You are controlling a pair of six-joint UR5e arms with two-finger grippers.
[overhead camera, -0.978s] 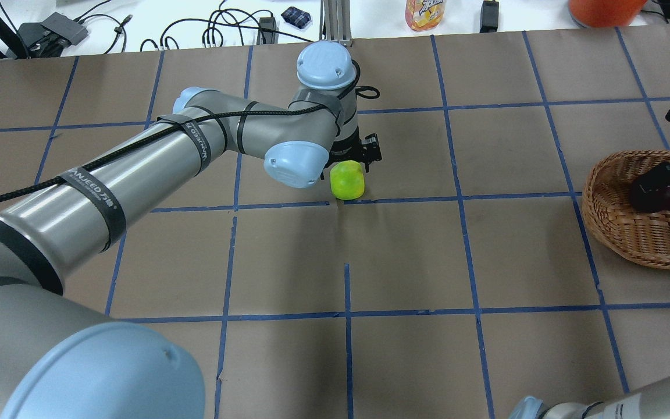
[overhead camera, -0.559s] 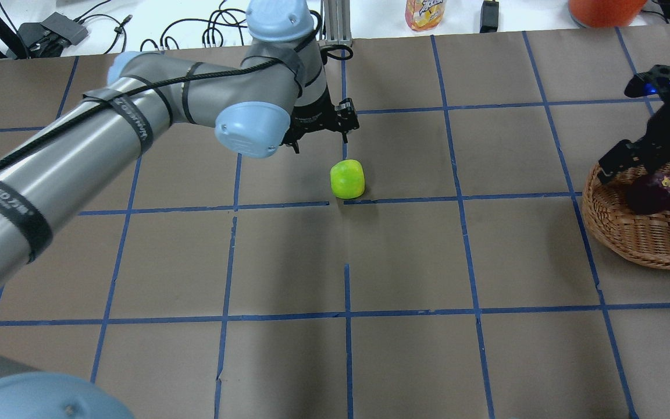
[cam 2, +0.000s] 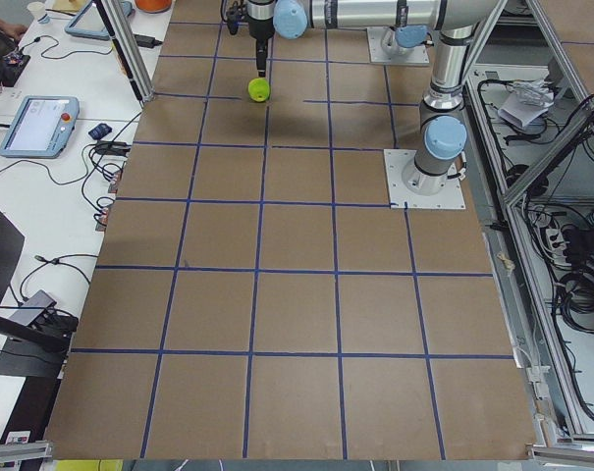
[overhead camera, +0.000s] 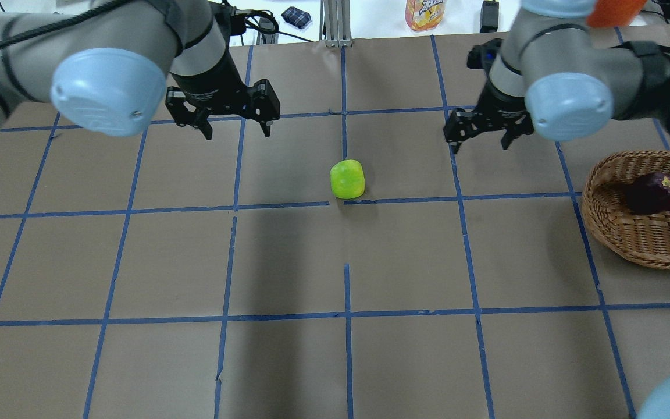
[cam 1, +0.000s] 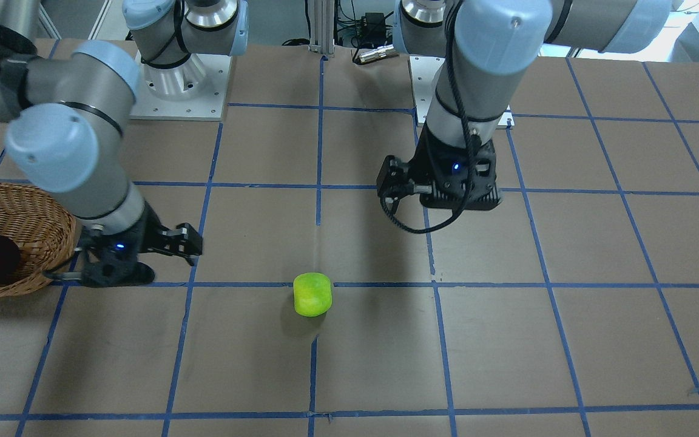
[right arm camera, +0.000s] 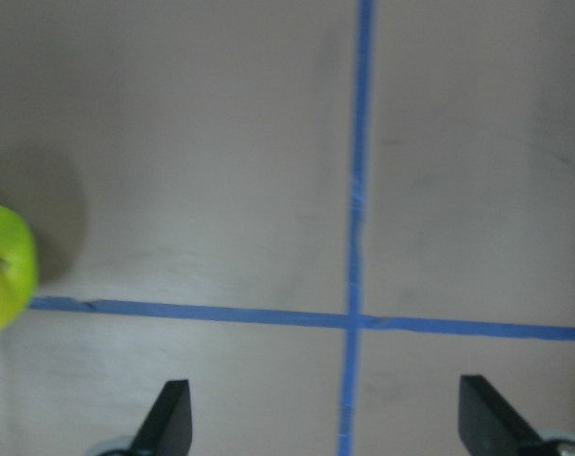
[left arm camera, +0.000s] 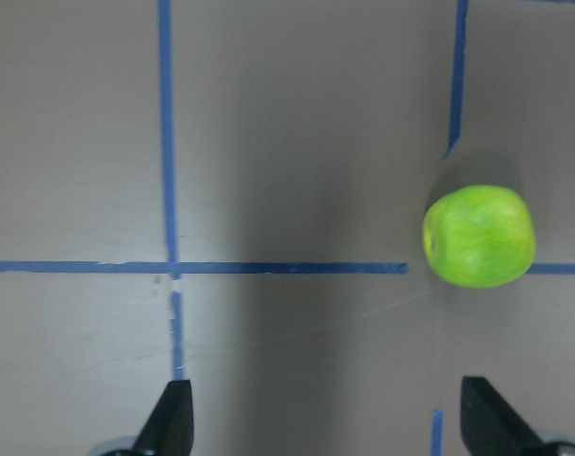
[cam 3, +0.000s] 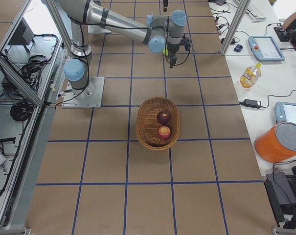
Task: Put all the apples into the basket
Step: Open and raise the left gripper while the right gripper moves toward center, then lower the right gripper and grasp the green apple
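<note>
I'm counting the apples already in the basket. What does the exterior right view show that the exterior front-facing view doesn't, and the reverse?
Only exterior right: the whole basket with two apples inside, the purple apple and the red apple. Only front-facing: the green apple in the clear on the table, outside the basket; in exterior right it is mostly hidden. Both: the basket and the purple apple, though front-facing crops the basket at its edge, leaving the red apple out of frame.
</note>
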